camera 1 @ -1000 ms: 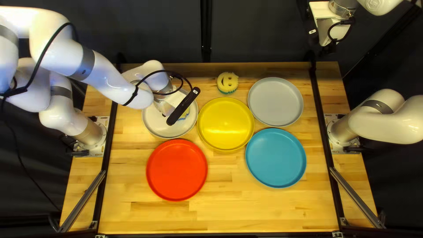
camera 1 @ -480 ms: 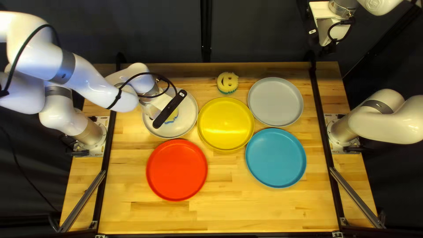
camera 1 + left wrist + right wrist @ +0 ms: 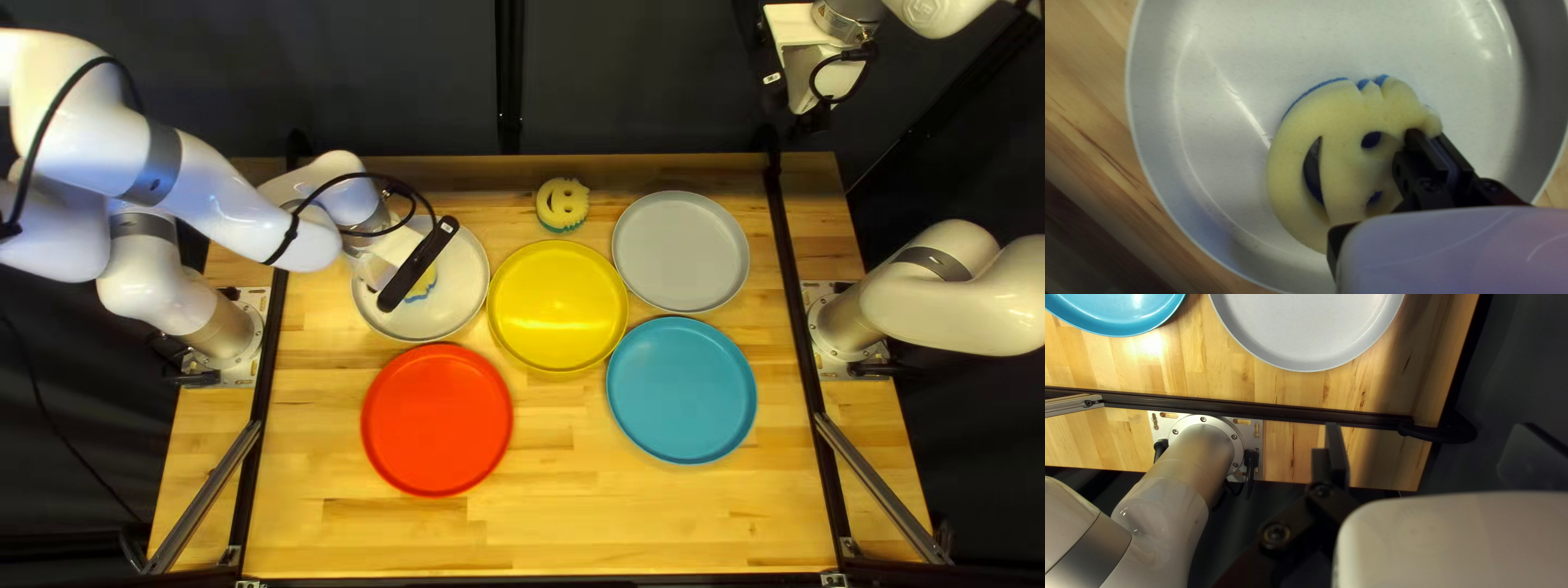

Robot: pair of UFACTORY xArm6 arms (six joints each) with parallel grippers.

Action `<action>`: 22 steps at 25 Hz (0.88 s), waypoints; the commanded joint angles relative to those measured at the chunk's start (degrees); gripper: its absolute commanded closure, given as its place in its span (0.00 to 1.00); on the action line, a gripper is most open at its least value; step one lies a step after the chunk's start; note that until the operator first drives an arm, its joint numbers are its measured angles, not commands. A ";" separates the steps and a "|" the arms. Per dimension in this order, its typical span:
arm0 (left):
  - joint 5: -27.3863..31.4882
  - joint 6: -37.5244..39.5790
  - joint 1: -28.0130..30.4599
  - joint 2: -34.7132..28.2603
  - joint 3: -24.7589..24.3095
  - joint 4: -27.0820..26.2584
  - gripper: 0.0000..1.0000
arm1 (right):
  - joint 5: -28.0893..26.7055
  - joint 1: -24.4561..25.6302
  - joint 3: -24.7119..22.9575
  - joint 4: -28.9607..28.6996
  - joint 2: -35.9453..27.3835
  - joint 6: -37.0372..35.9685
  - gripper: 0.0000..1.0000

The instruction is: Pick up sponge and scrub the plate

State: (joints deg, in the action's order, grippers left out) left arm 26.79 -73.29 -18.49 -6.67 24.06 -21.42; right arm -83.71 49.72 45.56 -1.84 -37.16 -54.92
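The left hand [image 3: 376, 270] is closed on the edge of a yellow smiling sponge [image 3: 1342, 163] with a blue underside, which sits within the raised rim of the pale plate [image 3: 463, 292]. The right hand [image 3: 800, 109] has its two fingers spread apart, up beyond the worktop's far edge. The yellow plate [image 3: 557, 305] is just beside the pale plate, with the red plate [image 3: 435, 419] on the near side of both. The blue plate [image 3: 681, 390] lies close to the yellow one, and the gray plate [image 3: 680, 250] is beyond the blue. A broad stretch of wood runs from the red plate to the near edge. A second smiling sponge [image 3: 562, 198], with a green underside, rests beyond the yellow plate, near the far edge. A round emblem [image 3: 923, 10] marks the right arm's white casing, and a small pale label shows on the black bar [image 3: 419, 264] over the left hand. The worktop [image 3: 523, 534] is light striped wood with a black rail [image 3: 798, 294] along the right side; a dark curtain [image 3: 621, 76] hangs behind.
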 commanded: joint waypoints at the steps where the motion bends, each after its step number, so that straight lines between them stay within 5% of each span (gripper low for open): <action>1: 0.21 -2.40 -1.08 3.16 3.26 -0.93 1.00 | 0.00 0.00 0.00 0.00 0.00 0.00 0.00; 14: 2.61 -4.88 -6.47 -5.23 -5.18 -0.34 1.00 | 0.00 0.00 0.00 0.00 0.00 0.00 0.00; 22: 3.03 -4.93 -7.42 -5.25 -5.56 -0.47 1.00 | 0.00 0.00 0.00 0.00 0.00 0.00 0.00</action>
State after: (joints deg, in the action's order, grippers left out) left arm 30.05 -78.68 -26.57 -12.62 17.95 -21.63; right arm -83.71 49.72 45.56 -1.84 -37.16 -54.92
